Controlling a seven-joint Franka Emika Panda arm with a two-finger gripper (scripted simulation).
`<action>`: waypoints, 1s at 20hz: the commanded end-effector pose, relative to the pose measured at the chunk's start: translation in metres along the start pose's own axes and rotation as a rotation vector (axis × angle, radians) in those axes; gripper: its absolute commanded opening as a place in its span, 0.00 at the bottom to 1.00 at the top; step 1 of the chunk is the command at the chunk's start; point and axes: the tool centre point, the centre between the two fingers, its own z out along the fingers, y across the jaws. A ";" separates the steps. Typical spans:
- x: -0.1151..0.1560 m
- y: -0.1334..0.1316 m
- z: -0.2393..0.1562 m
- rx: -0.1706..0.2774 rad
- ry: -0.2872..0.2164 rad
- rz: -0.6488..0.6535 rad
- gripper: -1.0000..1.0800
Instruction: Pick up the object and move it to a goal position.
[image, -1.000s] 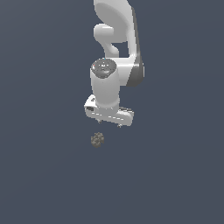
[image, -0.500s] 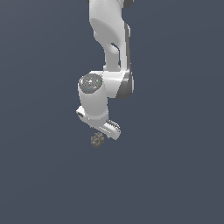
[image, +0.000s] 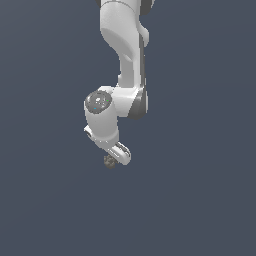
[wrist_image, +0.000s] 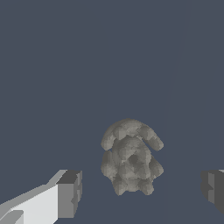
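Observation:
The object (wrist_image: 130, 158) is a small lumpy grey-brown clump lying on the dark floor. In the wrist view it sits between my two fingers (wrist_image: 69, 193), apart from both pads. My gripper (wrist_image: 142, 190) is open, its jaws wide above the clump. In the exterior view the white arm bends down over the object (image: 109, 161), which peeks out just under the gripper (image: 116, 159); the fingers are mostly hidden behind the hand there.
Flat dark grey-blue floor (image: 200, 200) all round, with nothing else on it in either view.
The arm has come down and swung toward the exterior view's left. The gripper, earlier above the clump, now stands just above it. The clump has not moved.

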 end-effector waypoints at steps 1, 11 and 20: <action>0.000 0.000 0.000 0.000 0.000 0.000 0.96; 0.000 0.001 0.035 0.000 0.001 0.004 0.96; 0.001 0.000 0.050 0.000 0.001 0.005 0.00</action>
